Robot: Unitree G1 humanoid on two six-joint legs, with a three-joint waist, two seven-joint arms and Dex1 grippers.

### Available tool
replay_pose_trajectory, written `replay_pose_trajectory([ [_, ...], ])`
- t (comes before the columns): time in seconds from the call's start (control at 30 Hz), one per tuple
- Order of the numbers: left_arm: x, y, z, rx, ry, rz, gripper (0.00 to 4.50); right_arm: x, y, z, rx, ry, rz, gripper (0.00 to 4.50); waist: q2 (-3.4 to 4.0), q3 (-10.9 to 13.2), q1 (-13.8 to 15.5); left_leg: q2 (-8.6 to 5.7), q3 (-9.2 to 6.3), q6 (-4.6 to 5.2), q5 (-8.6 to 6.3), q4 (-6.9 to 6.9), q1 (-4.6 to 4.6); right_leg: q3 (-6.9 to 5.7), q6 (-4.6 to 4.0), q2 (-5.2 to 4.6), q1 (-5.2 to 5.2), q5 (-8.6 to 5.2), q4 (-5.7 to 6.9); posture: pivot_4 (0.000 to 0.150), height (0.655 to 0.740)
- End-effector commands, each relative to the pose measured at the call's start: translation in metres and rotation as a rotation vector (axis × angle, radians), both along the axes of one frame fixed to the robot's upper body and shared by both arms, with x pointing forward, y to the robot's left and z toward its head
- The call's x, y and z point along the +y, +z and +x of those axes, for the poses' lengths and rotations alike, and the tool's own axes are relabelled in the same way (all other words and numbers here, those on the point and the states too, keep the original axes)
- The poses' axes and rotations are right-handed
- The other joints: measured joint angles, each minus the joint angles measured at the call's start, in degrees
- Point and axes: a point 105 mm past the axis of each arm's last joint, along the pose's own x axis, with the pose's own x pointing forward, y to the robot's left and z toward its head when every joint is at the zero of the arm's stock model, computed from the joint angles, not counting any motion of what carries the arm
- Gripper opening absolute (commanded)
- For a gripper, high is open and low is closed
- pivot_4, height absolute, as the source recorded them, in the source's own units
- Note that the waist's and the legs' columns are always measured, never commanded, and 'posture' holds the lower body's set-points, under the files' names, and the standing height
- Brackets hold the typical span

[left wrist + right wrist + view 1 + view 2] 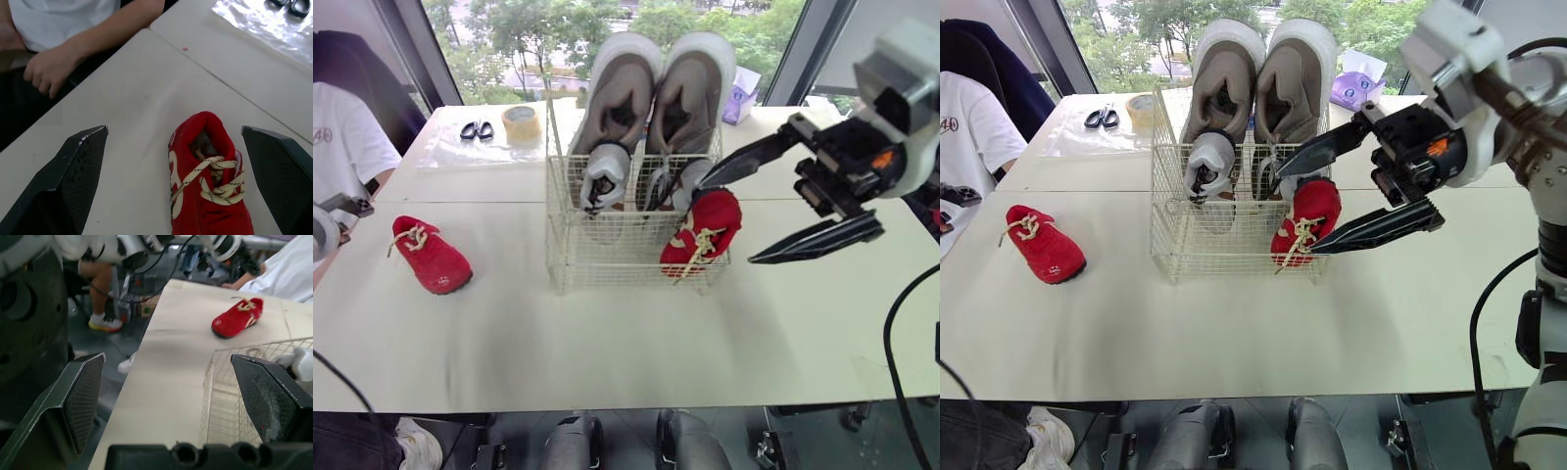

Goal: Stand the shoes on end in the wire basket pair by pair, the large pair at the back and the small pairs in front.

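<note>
Left hand (173,128) hangs low over the desk (626,333) with its two fingers (73,181) spread wide. Nothing lies between them but the loose red shoe (208,196), which rests on its sole on the robot's left side, well apart from the wire basket (578,250). Seen along that hand, the shoe's long axis runs nearly in line with the fingers, heel opening at the far end and toe toward the wrist. It sits nearer one finger than the other, so I judge a small sideways shift is needed before the fingers close across the shoe's width. Right hand (725,222) is likewise spread and empty, held just beside the basket's front right corner, where the other red shoe (700,230) stands steeply on its toe, leaning on the wire. The large grey pair (651,88) stands on end at the back, with a small grey pair (604,176) in front of it. By my reading the loose shoe is the last to place, and the left arm is plainly the nearer. The basket lies to that arm's right, and the front space beside the shoe's mate looks free. A person's hand (44,73) rests at the desk edge near the shoe and should be kept clear of.
</note>
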Motion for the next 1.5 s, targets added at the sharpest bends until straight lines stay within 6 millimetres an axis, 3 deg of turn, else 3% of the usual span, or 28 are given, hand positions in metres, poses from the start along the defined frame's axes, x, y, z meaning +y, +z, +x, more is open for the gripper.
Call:
replay_pose_trajectory([
  [0.03,0.005,0.0,0.003,0.025,0.005,-0.002,4.5,-0.003,0.003,-0.003,-0.046,-0.006,-0.012,4.45,0.0,0.0,-0.06,0.0,0.04,-0.22,0.13,0.0,0.0,0.01,0.01,-0.01,-0.02,0.0,0.0,0.15,0.74],
  [0.23,-0.004,-0.043,0.022,0.187,-0.1,-0.125,4.5,-0.006,0.001,-0.009,-0.026,-0.041,0.006,4.45,-0.08,-0.02,-0.06,0.01,0.11,-0.23,0.17,0.0,-0.01,-0.02,0.07,0.04,-0.04,0.04,0.09,0.15,0.74],
  [0.33,0.006,-0.07,0.023,0.275,-0.064,-0.132,4.5,-0.007,-0.001,-0.009,-0.019,-0.064,0.017,4.45,-0.14,-0.03,-0.07,0.01,0.13,-0.11,0.24,0.01,0.0,-0.02,0.08,0.04,-0.04,0.04,0.11,0.15,0.74],
  [0.43,0.003,-0.089,0.029,0.329,-0.103,-0.123,3.18,-0.009,-0.003,-0.011,-0.014,-0.094,0.026,4.5,-0.2,-0.07,-0.08,0.03,0.16,-0.11,0.25,0.01,0.01,-0.02,0.09,0.04,-0.06,0.04,0.14,0.15,0.74],
  [0.63,-0.004,-0.077,0.043,0.3,-0.155,-0.1,0.19,-0.011,-0.002,-0.013,-0.01,-0.114,0.025,4.5,-0.2,-0.07,-0.1,0.04,0.16,-0.12,0.24,0.04,0.08,0.02,0.08,0.0,-0.14,0.04,0.34,0.15,0.74],
  [0.83,0.003,-0.065,0.037,0.255,-0.115,-0.143,0.06,-0.013,-0.005,-0.009,0.004,-0.129,0.025,4.5,-0.23,-0.06,-0.24,0.06,0.16,-0.02,0.21,0.1,0.04,0.09,0.06,-0.04,-0.45,0.03,0.83,0.15,0.74],
  [0.87,0.005,-0.058,0.037,0.226,-0.103,-0.138,0.06,-0.013,-0.005,-0.007,0.007,-0.135,0.029,4.5,-0.24,-0.05,-0.29,0.07,0.17,-0.02,0.21,0.09,0.03,0.1,0.06,-0.03,-0.47,0.03,0.83,0.15,0.74],
  [0.93,0.004,-0.018,0.044,0.076,-0.102,-0.035,0.06,-0.016,-0.004,-0.002,0.011,-0.157,0.04,4.5,-0.4,0.02,-0.28,0.07,0.17,-0.04,0.23,0.09,-0.01,0.12,0.07,-0.04,-0.51,0.03,0.84,0.15,0.74],
  [1.0,-0.014,0.049,0.051,-0.189,-0.136,0.117,0.06,-0.019,-0.001,0.002,0.014,-0.186,0.06,4.5,-0.76,0.14,0.01,0.09,0.13,-0.2,0.32,0.12,-0.05,0.11,0.06,-0.09,-0.53,0.04,0.87,0.15,0.74],
  [1.07,-0.052,0.119,0.044,-0.508,-0.203,0.265,0.06,-0.021,0.004,0.006,0.022,-0.213,0.095,4.5,-1.04,0.06,0.39,0.05,-0.16,-0.51,0.38,0.26,-0.36,-0.07,0.03,-0.26,-0.61,0.06,0.85,0.15,0.74],
  [1.17,-0.099,0.181,0.018,-0.844,-0.24,0.418,0.06,-0.022,0.012,0.01,0.03,-0.243,0.146,4.5,-1.07,0.05,0.37,-0.2,-0.27,-0.57,0.37,0.33,-0.71,-0.12,-0.02,-0.57,-0.8,0.11,0.75,0.15,0.74],
  [1.23,-0.133,0.203,0.003,-1.02,-0.316,0.465,0.06,-0.022,0.015,0.013,0.038,-0.258,0.168,4.5,-0.99,0.01,0.03,-0.4,-0.22,-0.5,0.33,0.29,-0.71,-0.13,-0.01,-0.79,-0.8,0.12,0.74,0.15,0.74],
  [1.3,-0.196,0.209,-0.011,-1.183,-0.516,0.523,0.06,-0.022,0.015,0.019,0.049,-0.28,0.184,4.5,-0.9,-0.03,-0.01,-0.53,-0.08,-0.29,0.41,0.23,-0.6,-0.21,0.01,-0.89,-0.75,0.11,0.74,0.15,0.74],
  [1.37,-0.243,0.184,-0.017,-1.219,-0.705,0.561,0.06,-0.021,0.012,0.022,0.064,-0.287,0.187,4.5,-0.9,-0.03,0.05,-0.52,-0.05,-0.25,0.42,0.22,-0.47,-0.34,0.02,-0.87,-0.59,0.11,0.75,0.15,0.74],
  [1.5,-0.265,0.127,-0.014,-1.121,-0.87,0.577,0.06,-0.022,0.011,0.027,0.093,-0.306,0.194,4.5,-0.85,-0.02,-0.38,-0.42,0.04,-0.12,0.47,0.27,-0.2,-0.27,0.09,-0.56,-0.38,0.13,0.87,0.15,0.74],
])
